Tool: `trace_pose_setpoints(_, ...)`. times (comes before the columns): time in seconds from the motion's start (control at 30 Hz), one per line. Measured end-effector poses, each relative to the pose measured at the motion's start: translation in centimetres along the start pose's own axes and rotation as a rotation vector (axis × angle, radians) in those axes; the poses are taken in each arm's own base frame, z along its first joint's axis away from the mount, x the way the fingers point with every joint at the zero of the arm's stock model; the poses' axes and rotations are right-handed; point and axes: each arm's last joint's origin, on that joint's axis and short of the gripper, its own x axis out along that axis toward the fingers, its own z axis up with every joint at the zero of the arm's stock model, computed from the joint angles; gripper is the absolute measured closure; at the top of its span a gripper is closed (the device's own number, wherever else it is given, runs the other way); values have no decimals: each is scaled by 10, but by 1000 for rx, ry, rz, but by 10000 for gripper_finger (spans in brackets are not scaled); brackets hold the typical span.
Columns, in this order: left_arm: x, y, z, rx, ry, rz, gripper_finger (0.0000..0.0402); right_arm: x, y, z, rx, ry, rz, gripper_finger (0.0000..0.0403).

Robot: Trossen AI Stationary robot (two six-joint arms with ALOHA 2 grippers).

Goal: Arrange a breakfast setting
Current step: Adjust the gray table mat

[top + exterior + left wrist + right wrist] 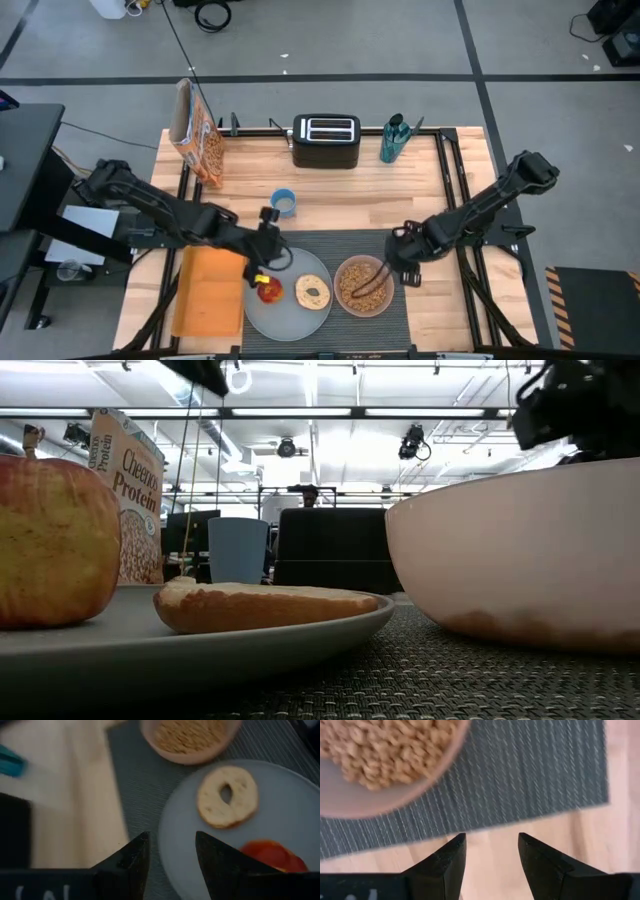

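Observation:
The dark grey placemat [400,310] lies at the table's near middle. On it rest the pale grey plate [288,315] and the pink bowl [364,286] of cereal. The red apple [270,292] and the bagel half [313,292] lie on the plate. The orange cereal box [198,132] stands upright at the far left. My left gripper [172,855] hovers open and empty over the plate's far rim [175,820]. My right gripper [492,855] is open and empty over the placemat's edge [545,810], just right of the bowl.
A black toaster [326,141] and a teal cup of utensils stand at the far edge. A small blue cup [284,203] stands just beyond the placemat. An orange tray [208,290] lies left of the plate. Bare wood shows at the far middle and near right.

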Motion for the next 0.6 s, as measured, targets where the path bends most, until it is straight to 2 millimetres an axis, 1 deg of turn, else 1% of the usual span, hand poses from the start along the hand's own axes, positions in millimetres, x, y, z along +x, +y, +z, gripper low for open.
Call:
trace_pose_setpoints(0.07, -10, 4, -2, -13, -42, 42, 235, 5, 7, -4, -8, -57, 7, 216)
trace_pose_setpoints(0.17, -18, 8, -15, -20, -69, 90, 235, 17, 17, -13, -26, -137, 37, 216)
trace_pose_setpoints(0.27, -23, 11, -31, -34, -92, 125, 235, 27, 22, -22, -17, -190, 58, 216)
trace_pose_setpoints(0.37, -31, 16, -41, -58, -137, 140, 235, 36, 25, -30, 4, -234, 71, 216)
trace_pose_setpoints(0.5, -46, 23, -46, -84, -215, 166, 235, 42, 30, -34, 17, -315, 132, 216)
trace_pose_setpoints(0.6, -57, 28, -48, -110, -261, 197, 235, 47, 36, -35, 11, -388, 141, 216)
